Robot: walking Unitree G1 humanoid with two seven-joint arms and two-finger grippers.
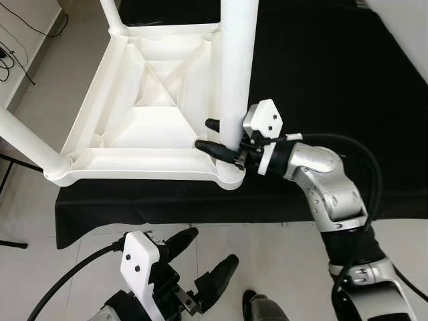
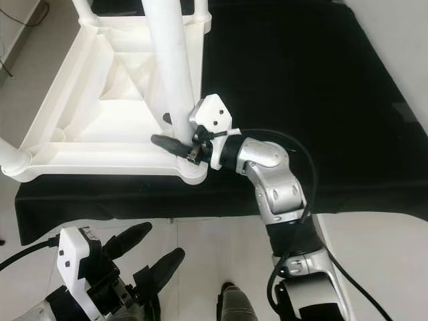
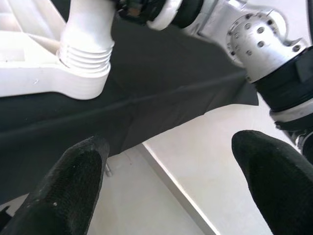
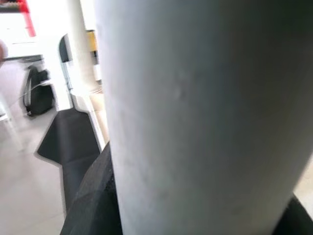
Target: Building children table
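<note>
A white plastic children's table [image 1: 144, 100] lies upside down on a black cloth [image 1: 321, 67]. From its near right corner a thick white leg [image 1: 237, 67] stands up out of a threaded socket [image 3: 85, 58]. My right gripper [image 1: 204, 134] is shut on this leg just above the socket, one black finger on each side; the leg [image 4: 195, 117] looms close in the right wrist view. Three more legs rise at the near left corner [image 1: 27, 144] and both far corners [image 1: 110, 13]. My left gripper [image 1: 214, 245] hangs open and holds nothing, high over the floor in front of the cloth's edge.
The black cloth's front edge [image 1: 200, 221] runs just before the table's near rim. Light tiled floor [image 1: 281, 254] lies below. Cables [image 1: 13, 53] trail on the floor at the left. Much bare cloth stretches to the right of the table.
</note>
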